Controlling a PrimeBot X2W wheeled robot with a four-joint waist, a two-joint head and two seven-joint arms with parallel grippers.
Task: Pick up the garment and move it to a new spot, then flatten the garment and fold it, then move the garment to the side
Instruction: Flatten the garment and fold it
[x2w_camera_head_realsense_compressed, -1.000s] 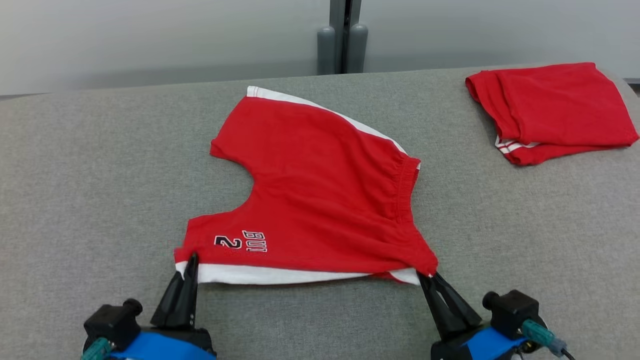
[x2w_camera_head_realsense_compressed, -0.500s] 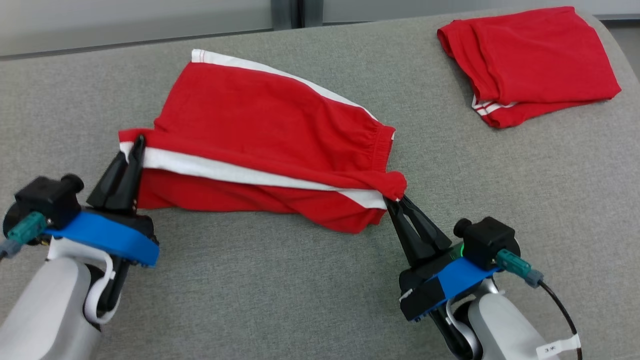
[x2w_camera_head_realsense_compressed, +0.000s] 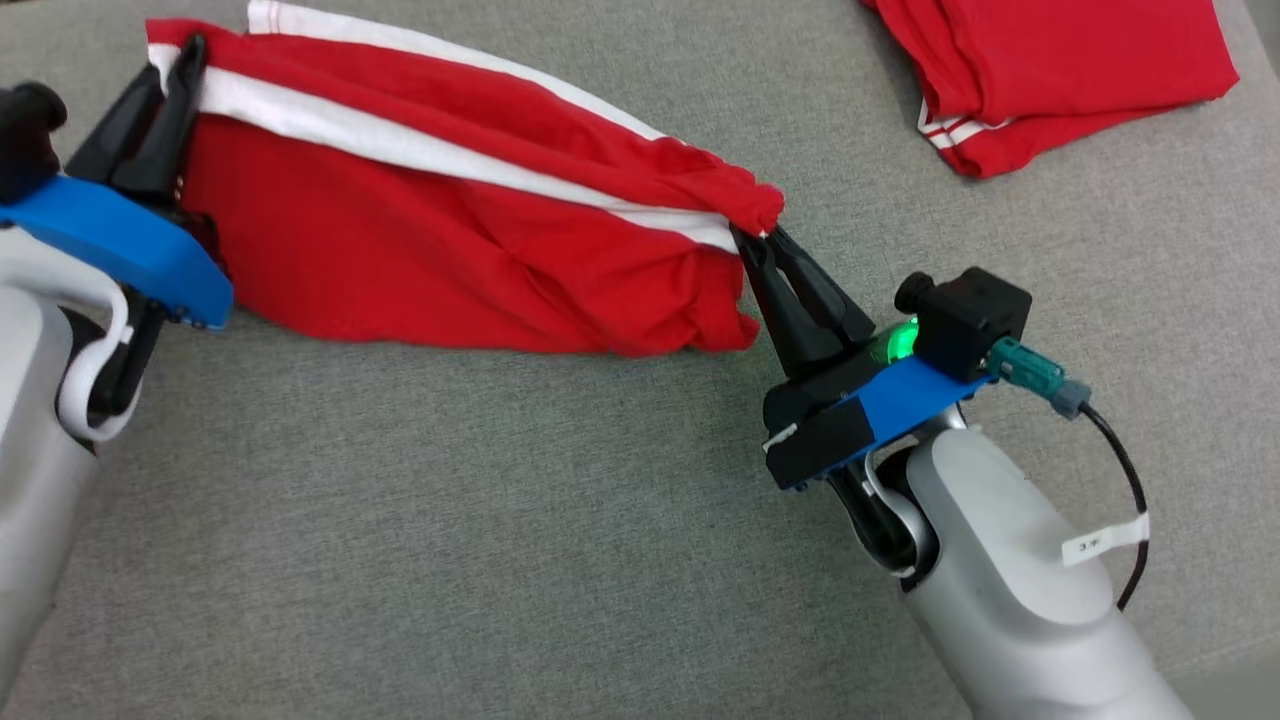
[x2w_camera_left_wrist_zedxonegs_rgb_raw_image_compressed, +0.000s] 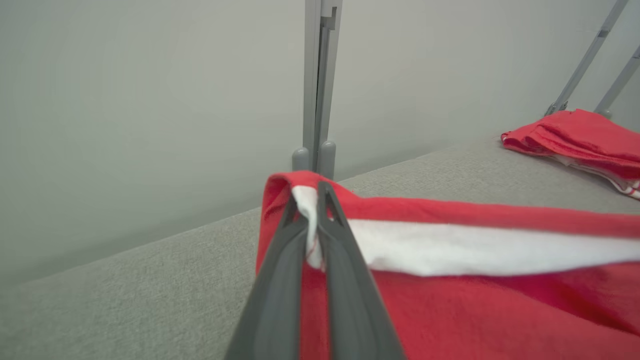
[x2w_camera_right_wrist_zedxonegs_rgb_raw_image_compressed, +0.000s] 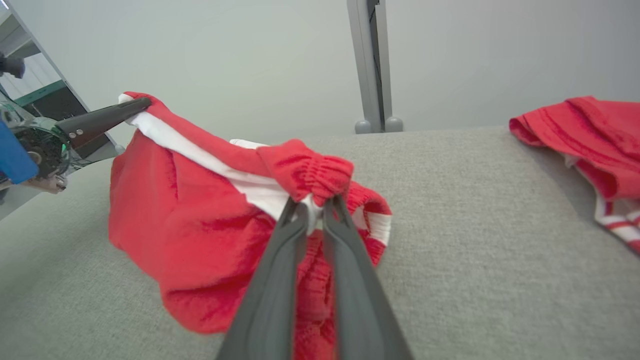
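The red garment (x2w_camera_head_realsense_compressed: 430, 250) hangs stretched over the grey tabletop (x2w_camera_head_realsense_compressed: 480, 520), left of the folded red pile (x2w_camera_head_realsense_compressed: 1060, 70). The left pincer (x2w_camera_head_realsense_compressed: 185, 60) is clamped on its white-striped corner farthest from that pile. The right pincer (x2w_camera_head_realsense_compressed: 757, 240) is clamped on the bunched waistband end nearer it.

The head camera looks steeply down on the garment (x2w_camera_head_realsense_compressed: 420, 260) from above its near edge, fairly close. The left wrist camera sits low and very close at the garment's left end and the right wrist camera low at its right end, both facing over it toward the grey post (x2w_camera_left_wrist_zedxonegs_rgb_raw_image_compressed: 316, 80) behind it. All three views share the garment and the folded red pile (x2w_camera_head_realsense_compressed: 1050, 70) to its right.
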